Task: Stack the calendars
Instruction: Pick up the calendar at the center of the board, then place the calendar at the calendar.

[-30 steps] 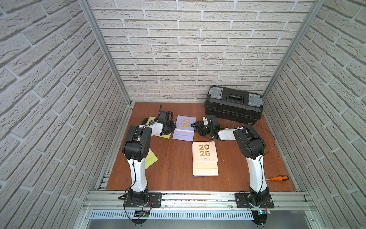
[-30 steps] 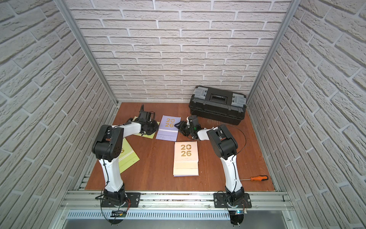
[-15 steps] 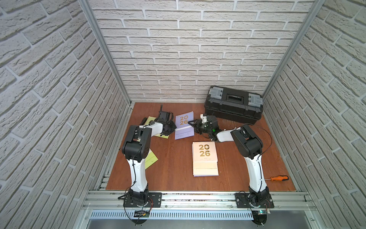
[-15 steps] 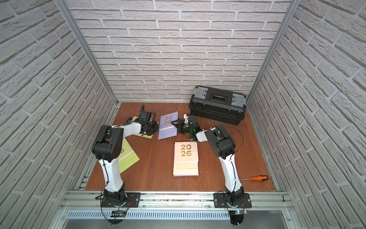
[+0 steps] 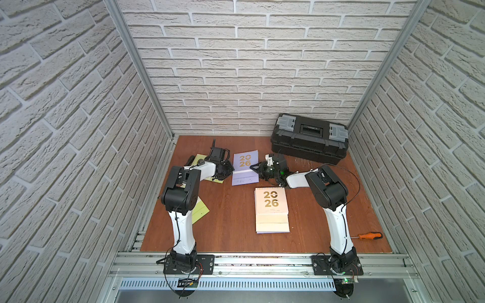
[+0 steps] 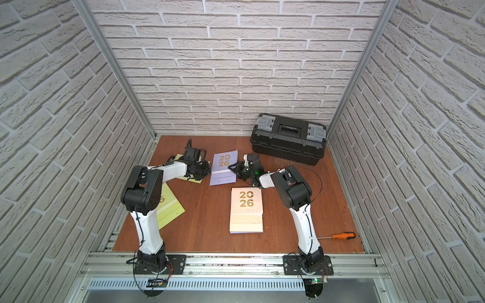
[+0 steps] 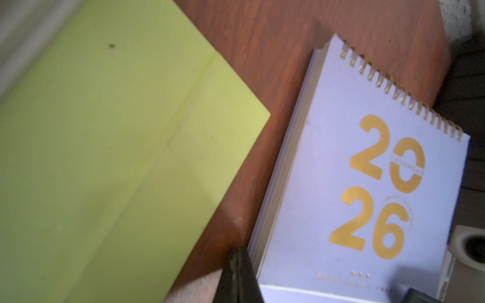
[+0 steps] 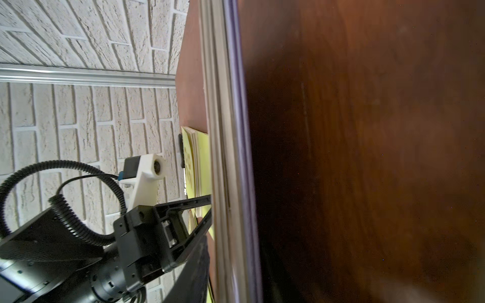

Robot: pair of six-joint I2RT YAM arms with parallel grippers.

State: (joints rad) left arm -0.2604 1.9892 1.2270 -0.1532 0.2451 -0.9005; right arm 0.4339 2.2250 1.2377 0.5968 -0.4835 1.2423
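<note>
The lavender calendar (image 5: 245, 164) is found lying on the table (image 5: 223, 230), toward the back, between the two arms. It is close to the beige calendar (image 5: 271, 207), which is judged to be the top of the pile to be built. The left gripper (image 5: 227, 168) is seen with its jaws brought together and the tips set against one long edge of the lavender calendar (in the left wrist view one black finger (image 7: 237, 275) is shown just beside the paper edge). The right gripper (image 5: 255, 167) is placed at the opposite edge. Whether its jaws are apart or clamped on the calendar cannot be told: the tips are too small to be read in the top views, and in its own wrist view only the edge of the calendar is shown, very near.

Several risks are judged from this. If only the cover or a few pages are pinched, the calendar can be opened at the spiral when it is lifted, and the rest is left hanging. If the left tips are pushed harder, the calendar can be slid or turned away from the right jaws. The lime-green calendar (image 7: 118, 157) lies just beside it, under the left wrist, and can be dragged along. The toolbox (image 5: 309, 141) behind the right arm can be struck during the lift.
</note>
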